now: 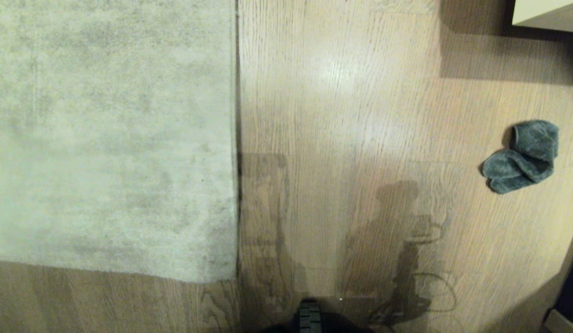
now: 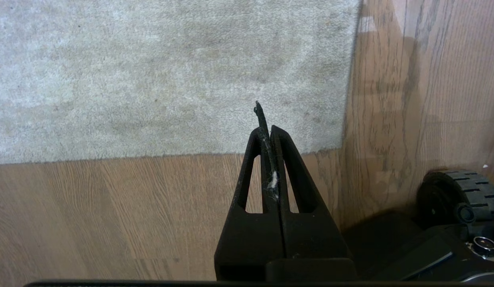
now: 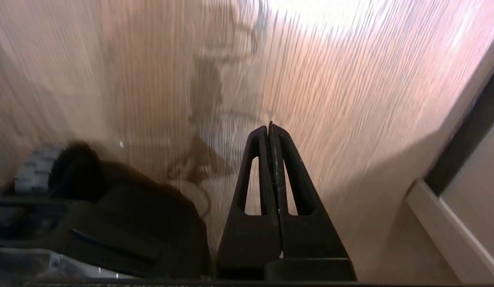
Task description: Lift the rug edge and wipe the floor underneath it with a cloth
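Rug flat, cloth loose on floor, both grippers empty.

Head view: one pale grey-beige short-pile rug edge [image 1: 235, 138] runs straight to a square corner, lying flat on the light brown wood-grain plank floor [image 1: 341, 115]; one small dark grey-blue fuzzy cloth [image 1: 522, 157] lies crumpled well apart on the robot's right, with nothing between them (only arm shadows cross the planks). One pale furniture corner [image 1: 545, 14] sits at the far right.
Left wrist view: left gripper [image 2: 267, 119] hangs over the rug corner, fingers pressed together, a lint fleck between them; one black base wheel [image 2: 454, 195] alongside.
Right wrist view: right gripper [image 3: 270, 131] over bare floor, fingers pressed together, holding nothing; one pale baseboard [image 3: 442, 231] nearby.
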Robot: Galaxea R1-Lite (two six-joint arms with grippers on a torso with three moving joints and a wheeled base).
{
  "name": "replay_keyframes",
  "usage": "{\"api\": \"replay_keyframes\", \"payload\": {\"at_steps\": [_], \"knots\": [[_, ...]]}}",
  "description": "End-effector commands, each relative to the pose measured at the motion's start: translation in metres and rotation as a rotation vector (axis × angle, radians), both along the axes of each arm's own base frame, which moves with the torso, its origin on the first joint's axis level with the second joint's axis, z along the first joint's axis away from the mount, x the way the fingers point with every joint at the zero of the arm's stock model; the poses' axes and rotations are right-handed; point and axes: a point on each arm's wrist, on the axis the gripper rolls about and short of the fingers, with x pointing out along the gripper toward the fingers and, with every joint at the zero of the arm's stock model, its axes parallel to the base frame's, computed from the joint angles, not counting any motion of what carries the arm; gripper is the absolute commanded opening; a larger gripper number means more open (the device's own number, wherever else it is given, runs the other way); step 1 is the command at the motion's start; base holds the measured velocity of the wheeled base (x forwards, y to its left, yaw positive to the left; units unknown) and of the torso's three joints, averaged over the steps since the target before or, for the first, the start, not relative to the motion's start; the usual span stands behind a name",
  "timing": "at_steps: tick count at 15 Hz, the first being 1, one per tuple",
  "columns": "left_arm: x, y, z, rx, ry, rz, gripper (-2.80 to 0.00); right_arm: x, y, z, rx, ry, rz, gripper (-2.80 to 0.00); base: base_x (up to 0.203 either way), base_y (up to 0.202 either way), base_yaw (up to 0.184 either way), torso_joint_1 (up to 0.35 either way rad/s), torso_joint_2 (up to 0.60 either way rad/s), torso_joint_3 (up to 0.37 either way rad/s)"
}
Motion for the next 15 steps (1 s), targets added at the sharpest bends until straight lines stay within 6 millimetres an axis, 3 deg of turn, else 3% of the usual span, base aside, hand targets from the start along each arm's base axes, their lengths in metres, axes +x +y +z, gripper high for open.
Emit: {"api": "replay_keyframes", "payload": {"at_steps": [1, 15], "knots": [[0.0000, 0.0000, 0.0001, 0.000, 0.000, 0.001, -2.80, -0.0095, 0.0000, -0.0018, -0.001, -0.121, 0.002, -2.80, 0.000, 0.000, 0.000, 0.000, 0.00, 0.000], [0.0001, 0.0000, 0.0000, -0.001, 0.001, 0.000, -2.80, -0.0123, -0.0001, -0.0028, 0.087, -0.154, -0.005, -2.80, 0.000, 0.000, 0.000, 0.000, 0.00, 0.000]]}}
